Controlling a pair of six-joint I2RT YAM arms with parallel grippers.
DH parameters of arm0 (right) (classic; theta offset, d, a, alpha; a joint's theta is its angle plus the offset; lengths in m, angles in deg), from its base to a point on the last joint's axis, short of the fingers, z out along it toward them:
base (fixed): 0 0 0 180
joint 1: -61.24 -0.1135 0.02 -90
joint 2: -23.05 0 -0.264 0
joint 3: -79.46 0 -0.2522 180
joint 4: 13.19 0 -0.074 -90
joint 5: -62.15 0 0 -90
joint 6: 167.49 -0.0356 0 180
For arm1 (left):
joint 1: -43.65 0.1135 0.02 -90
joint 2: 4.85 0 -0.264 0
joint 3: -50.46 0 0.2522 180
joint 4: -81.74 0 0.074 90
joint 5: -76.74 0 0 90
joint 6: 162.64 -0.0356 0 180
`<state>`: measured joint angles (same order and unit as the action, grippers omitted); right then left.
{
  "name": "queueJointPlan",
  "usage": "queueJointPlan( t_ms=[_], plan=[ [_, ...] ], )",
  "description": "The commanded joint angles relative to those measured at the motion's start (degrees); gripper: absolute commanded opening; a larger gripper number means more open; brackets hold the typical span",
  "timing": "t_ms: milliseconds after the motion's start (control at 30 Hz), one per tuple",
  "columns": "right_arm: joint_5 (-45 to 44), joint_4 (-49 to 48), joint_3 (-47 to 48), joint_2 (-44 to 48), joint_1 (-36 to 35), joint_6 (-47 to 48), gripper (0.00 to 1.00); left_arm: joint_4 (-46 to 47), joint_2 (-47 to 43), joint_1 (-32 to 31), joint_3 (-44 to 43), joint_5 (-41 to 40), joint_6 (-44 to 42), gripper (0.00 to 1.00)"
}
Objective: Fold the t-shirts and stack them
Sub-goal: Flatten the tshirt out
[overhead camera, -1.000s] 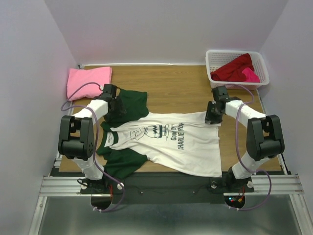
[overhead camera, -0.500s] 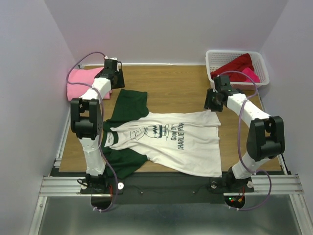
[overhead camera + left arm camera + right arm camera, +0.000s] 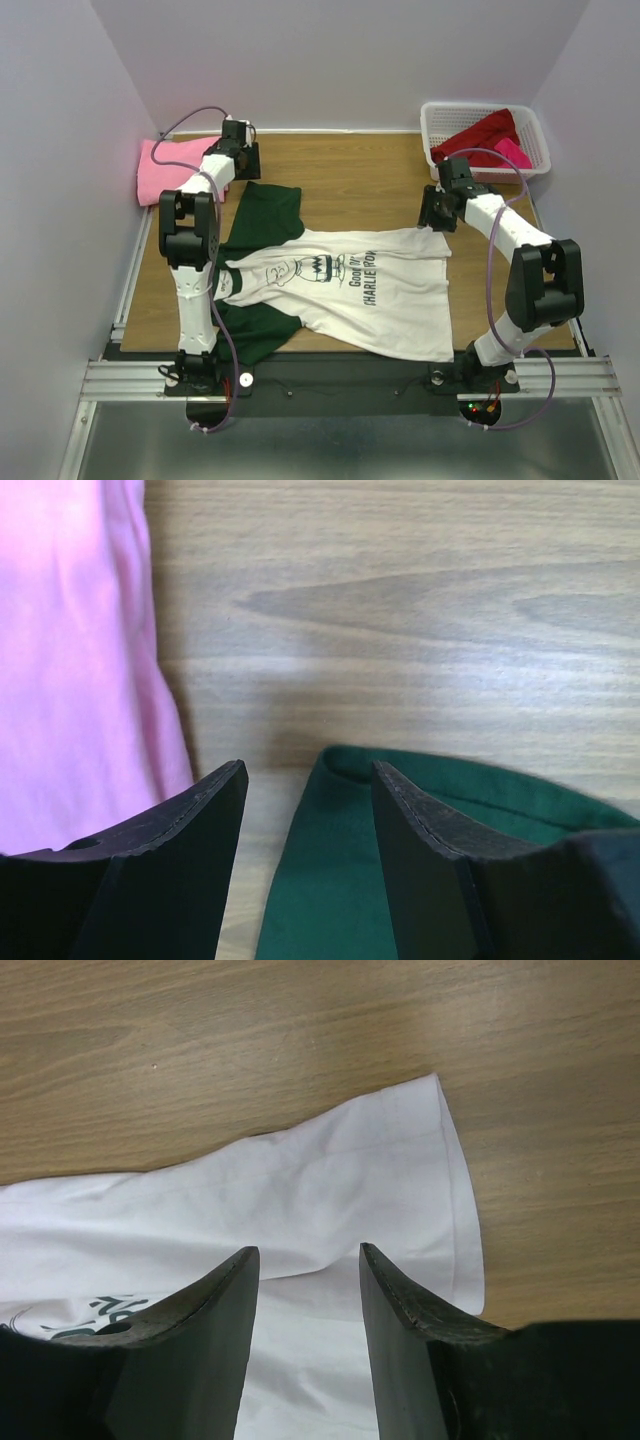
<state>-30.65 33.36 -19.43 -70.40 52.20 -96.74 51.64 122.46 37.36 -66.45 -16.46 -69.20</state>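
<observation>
A white t-shirt (image 3: 370,290) with dark green sleeves and black Charlie Brown print lies flat on the table. My left gripper (image 3: 243,172) is open and empty above the far green sleeve (image 3: 340,880), next to a folded pink t-shirt (image 3: 172,165) at the back left, which the left wrist view (image 3: 70,660) also shows. My right gripper (image 3: 437,215) is open and empty over the shirt's far hem corner (image 3: 400,1160). Dark red (image 3: 480,140) and magenta (image 3: 512,153) t-shirts lie in the basket.
A white plastic lattice basket (image 3: 440,118) stands at the back right corner. The wooden table (image 3: 350,180) is bare between the two grippers. Pale walls close in on the left, back and right.
My left arm has swung from the shirt's far shoulder straight back, near the pink shirt. My right gripper has moved a little farther back, to the hem corner.
</observation>
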Motion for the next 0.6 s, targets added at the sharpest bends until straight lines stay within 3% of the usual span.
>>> queueJointPlan(
  t_ms=[0, 233, 567],
  plan=[
    [-0.8, -0.5, -0.1, 2.3, 0.2, 0.7, 0.51, -0.1, 0.9, 0.2, -3.3, 2.0, -1.2, 0.64],
    [-0.5, -0.5, -0.2, 2.0, 0.2, 0.7, 0.51, 0.0, -0.8, 0.7, -0.9, 2.9, -2.9, 0.64],
    [-0.1, -0.5, -1.0, 1.8, 0.2, 0.7, 0.51, 3.8, -6.5, 2.5, 3.7, 12.6, -4.9, 0.67]
  ],
)
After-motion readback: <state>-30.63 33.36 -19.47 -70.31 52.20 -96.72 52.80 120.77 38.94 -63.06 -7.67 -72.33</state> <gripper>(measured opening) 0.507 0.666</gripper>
